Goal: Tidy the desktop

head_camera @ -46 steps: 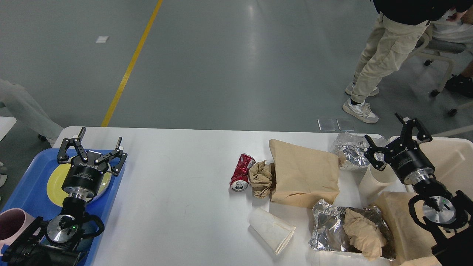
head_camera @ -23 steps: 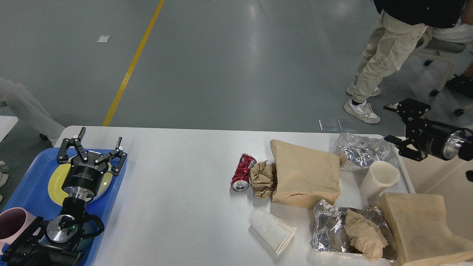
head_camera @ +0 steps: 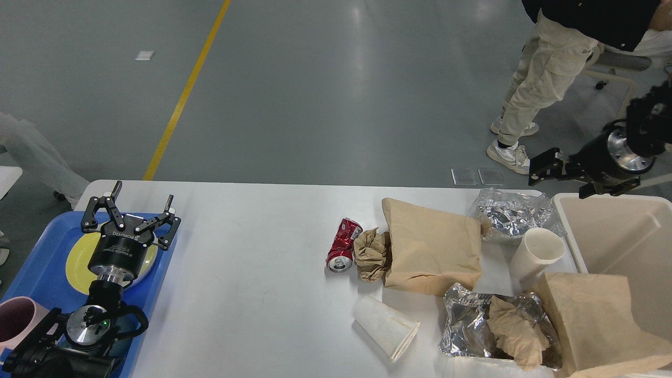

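Note:
The white desktop (head_camera: 252, 252) carries litter on its right half: a crushed red can (head_camera: 344, 244), a crumpled brown paper ball (head_camera: 371, 253), a flat brown paper bag (head_camera: 430, 247), two foil wrappers (head_camera: 512, 214) (head_camera: 467, 320), an upright paper cup (head_camera: 536, 256) and a toppled paper cup (head_camera: 386, 326). My left gripper (head_camera: 131, 207) hovers open and empty over the yellow plate (head_camera: 79, 257) at the left. High beyond the table's far right corner, my right gripper (head_camera: 564, 178) points nearly straight down, its fingers spread and nothing held.
A blue tray (head_camera: 37, 273) at the left holds the plate and a pink mug (head_camera: 16, 317). A cream bin (head_camera: 625, 236) stands at the right edge with a brown bag (head_camera: 593, 320) leaning at it. A person's legs (head_camera: 546, 79) and a chair stand behind.
My right arm has swung up and back from over the cup and foil to above the bin's far corner, uncovering the bin. The left arm and the litter have stayed put.

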Controlling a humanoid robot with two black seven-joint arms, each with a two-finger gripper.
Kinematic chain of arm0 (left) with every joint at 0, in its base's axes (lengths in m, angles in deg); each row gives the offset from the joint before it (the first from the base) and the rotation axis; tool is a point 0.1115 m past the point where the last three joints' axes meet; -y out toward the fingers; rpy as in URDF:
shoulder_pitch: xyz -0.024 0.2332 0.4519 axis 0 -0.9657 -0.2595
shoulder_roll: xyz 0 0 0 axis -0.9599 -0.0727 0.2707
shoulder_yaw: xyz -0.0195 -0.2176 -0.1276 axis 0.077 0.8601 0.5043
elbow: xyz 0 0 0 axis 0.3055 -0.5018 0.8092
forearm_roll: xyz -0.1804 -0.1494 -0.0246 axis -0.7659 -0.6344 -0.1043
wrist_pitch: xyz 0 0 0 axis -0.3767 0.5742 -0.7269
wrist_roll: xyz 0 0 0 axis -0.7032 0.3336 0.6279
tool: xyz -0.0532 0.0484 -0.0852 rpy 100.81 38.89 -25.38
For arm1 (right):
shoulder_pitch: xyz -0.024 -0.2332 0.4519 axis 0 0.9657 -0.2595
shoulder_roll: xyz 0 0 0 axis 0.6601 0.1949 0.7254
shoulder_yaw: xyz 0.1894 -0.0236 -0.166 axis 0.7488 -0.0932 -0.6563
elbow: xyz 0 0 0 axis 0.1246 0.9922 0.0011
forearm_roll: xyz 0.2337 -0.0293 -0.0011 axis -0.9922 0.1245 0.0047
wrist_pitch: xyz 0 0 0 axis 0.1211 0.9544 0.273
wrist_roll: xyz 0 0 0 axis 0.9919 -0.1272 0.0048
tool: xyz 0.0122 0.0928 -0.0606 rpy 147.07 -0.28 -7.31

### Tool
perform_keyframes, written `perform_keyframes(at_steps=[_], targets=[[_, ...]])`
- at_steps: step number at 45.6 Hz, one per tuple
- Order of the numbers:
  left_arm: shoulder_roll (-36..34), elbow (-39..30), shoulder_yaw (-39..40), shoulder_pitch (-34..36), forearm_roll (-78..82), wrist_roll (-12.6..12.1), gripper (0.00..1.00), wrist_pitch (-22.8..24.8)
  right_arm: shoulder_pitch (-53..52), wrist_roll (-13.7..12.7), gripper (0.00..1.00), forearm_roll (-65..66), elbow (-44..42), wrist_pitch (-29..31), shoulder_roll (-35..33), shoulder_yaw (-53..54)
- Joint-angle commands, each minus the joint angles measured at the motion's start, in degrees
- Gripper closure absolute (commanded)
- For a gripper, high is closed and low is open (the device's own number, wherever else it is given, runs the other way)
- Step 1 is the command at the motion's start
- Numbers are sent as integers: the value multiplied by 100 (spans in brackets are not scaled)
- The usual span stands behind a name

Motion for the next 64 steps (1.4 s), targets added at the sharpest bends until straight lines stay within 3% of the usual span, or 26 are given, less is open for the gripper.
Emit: perform_keyframes(at_steps=[1, 9, 11, 16, 24, 32, 38, 56, 64], targets=[[0, 0, 0, -1, 1, 0, 3, 0, -740, -107, 0, 37, 693, 642, 313, -472], [-9, 0, 0, -1, 1, 0, 3, 0, -2049, -801, 0, 55, 2573, 687, 278, -639], [0, 0, 0, -1, 1, 0, 4, 0, -2645, -854, 0, 55, 3353, 599, 191, -648], [-9, 0, 0, -1, 1, 0, 3, 0, -3114, -855, 0, 125, 4218, 248, 181, -657], [-9, 0, 0, -1, 1, -9, 3, 0, -3439, -855, 0, 222, 4808, -332, 137, -929], [0, 0, 0, -1, 1, -18, 4, 0, -3440, -784, 0, 248, 4850, -1290, 41, -1263], [-9, 0, 0, -1, 1, -26, 4, 26, -2826, -784, 0, 301, 4747, -1379, -47, -1281], [-9, 0, 0, -1, 1, -26, 4, 26, -567, -837, 0, 336, 3385, -1440, -91, -939], [-9, 0, 0, -1, 1, -26, 3, 26, -179, -837, 0, 345, 3279, -1668, -74, -762]])
